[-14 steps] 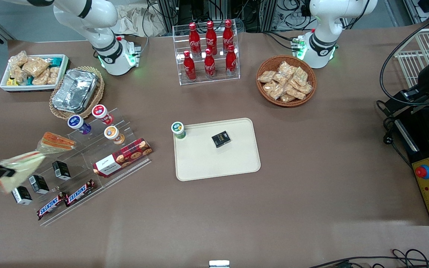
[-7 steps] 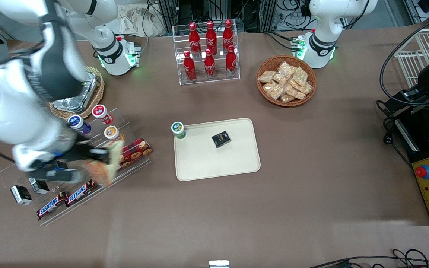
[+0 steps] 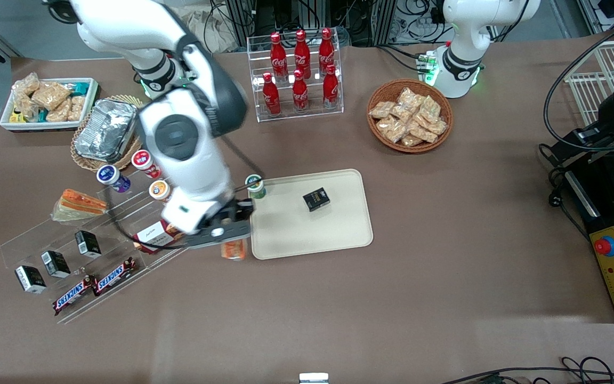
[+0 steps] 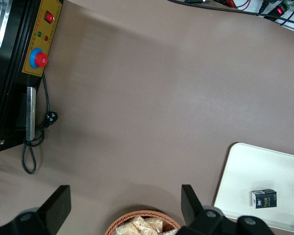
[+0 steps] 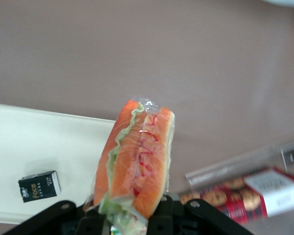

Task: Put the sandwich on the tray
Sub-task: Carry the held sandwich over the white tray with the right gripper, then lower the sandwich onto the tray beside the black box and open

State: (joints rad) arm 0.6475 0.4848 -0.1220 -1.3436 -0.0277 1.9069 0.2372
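Note:
My right gripper (image 3: 232,241) is shut on the sandwich (image 3: 234,250), a clear-wrapped wedge. It holds it above the table just off the edge of the cream tray (image 3: 296,234) that faces the working arm's end. In the right wrist view the sandwich (image 5: 137,156) sticks out from between the fingers of the gripper (image 5: 132,218). Its cut face shows orange-toned slabs with green and red filling. The tray (image 5: 44,142) lies beside it. The tray also shows in the left wrist view (image 4: 250,171).
A small black box (image 3: 316,199) lies on the tray and a green-lidded cup (image 3: 255,185) stands at its corner. An acrylic stand with a cookie box (image 3: 152,234), cups, Snickers bars (image 3: 94,285) and an orange-layered wedge sandwich (image 3: 78,204) is beside the gripper. Cola bottles (image 3: 299,72) and a snack basket (image 3: 409,116) stand farther from the camera.
The right arm has swung from the working arm's end of the table across the acrylic stand to the tray's edge, carrying the sandwich with it.

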